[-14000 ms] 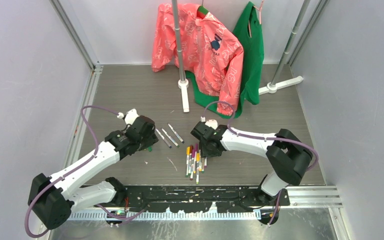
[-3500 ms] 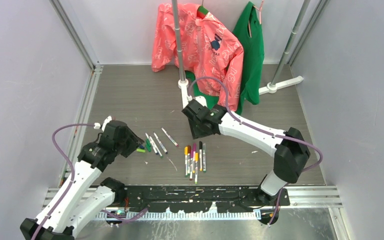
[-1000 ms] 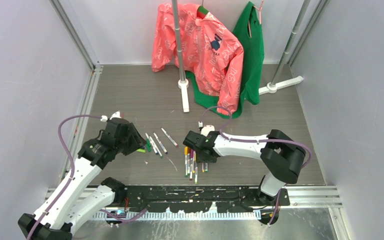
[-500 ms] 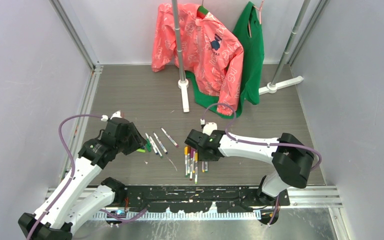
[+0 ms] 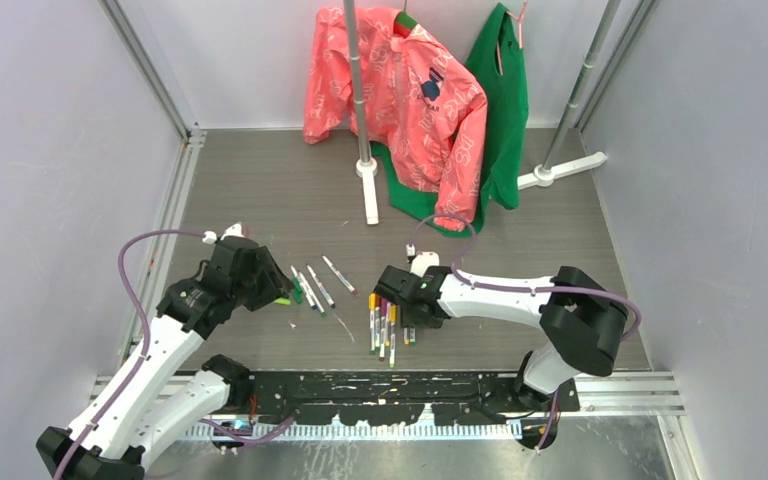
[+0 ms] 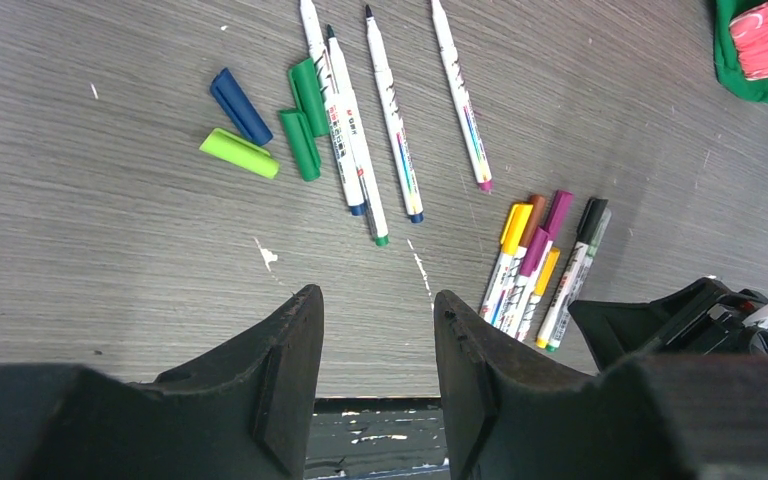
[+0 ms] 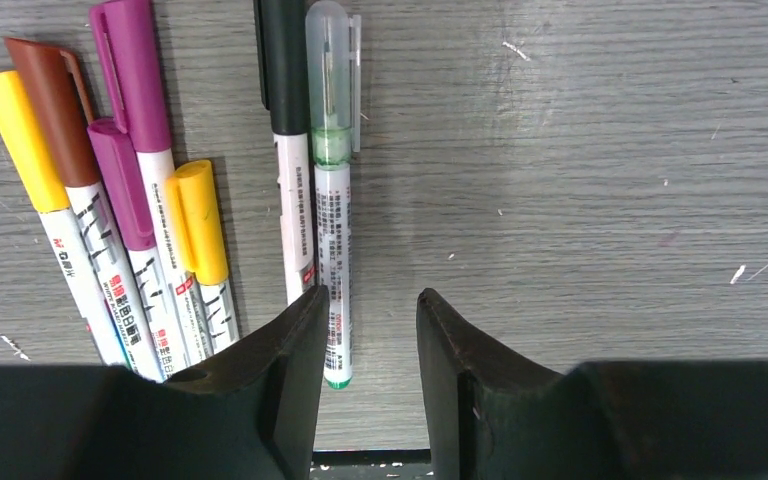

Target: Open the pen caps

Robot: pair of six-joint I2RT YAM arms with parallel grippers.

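Uncapping looks to us about half done: the capped pens point(image 7: 145, 230) lie bunched near the table's front edge. Our right gripper point(image 7: 368, 300) hangs low over them on an arm reaching in across the table, jaws spread and pinching nothing. The tail of the clear-capped pen point(image 7: 330, 150) sits just inside the gap. The next move, we judge, calls for centring on that barrel and closing. Off to the left, our left gripper point(image 6: 375, 300) hovers, jaws parted and empty, elbow bent. Beyond it, four loose caps point(image 6: 300, 145) rest beside four opened pens point(image 6: 392, 130).
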